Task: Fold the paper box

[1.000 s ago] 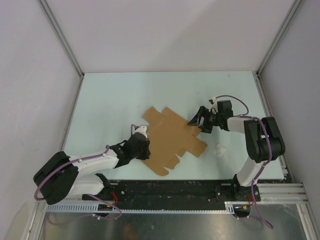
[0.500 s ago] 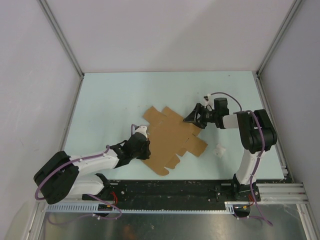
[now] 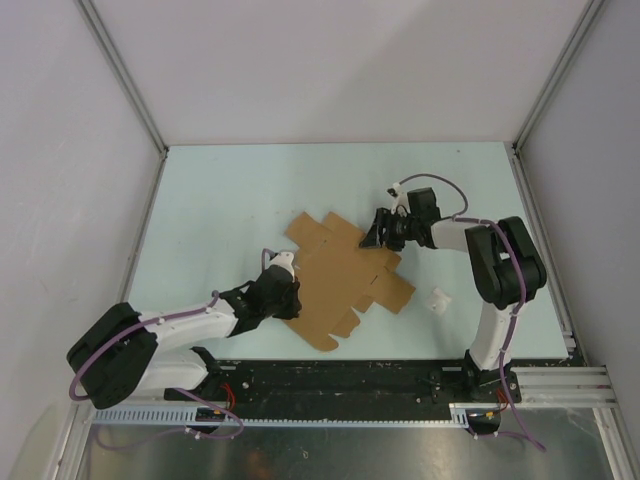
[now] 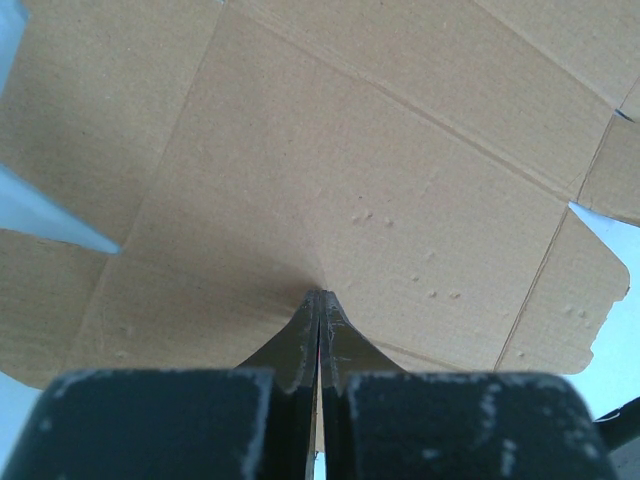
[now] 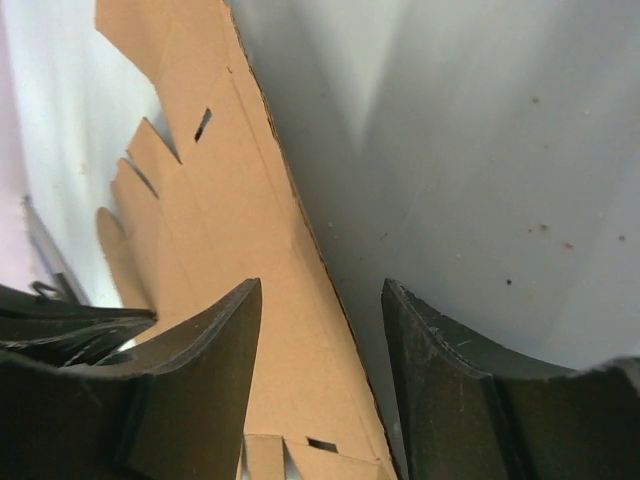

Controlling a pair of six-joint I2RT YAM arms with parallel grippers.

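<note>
Overhead, the paper box (image 3: 345, 275) lies flat and unfolded mid-table, a brown sheet of creased panels and rounded tabs. The left wrist view shows me the left gripper (image 4: 320, 300) pinched together, tips on the cardboard. In the right wrist view the right gripper (image 5: 320, 295) has its jaws apart astride the sheet's edge; I cannot make out any contact.

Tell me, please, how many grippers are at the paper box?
2. The left gripper, shut, rests its tips on the box near its near-left edge. The right gripper, open, straddles the far-right edge. Neither is hidden.
</note>
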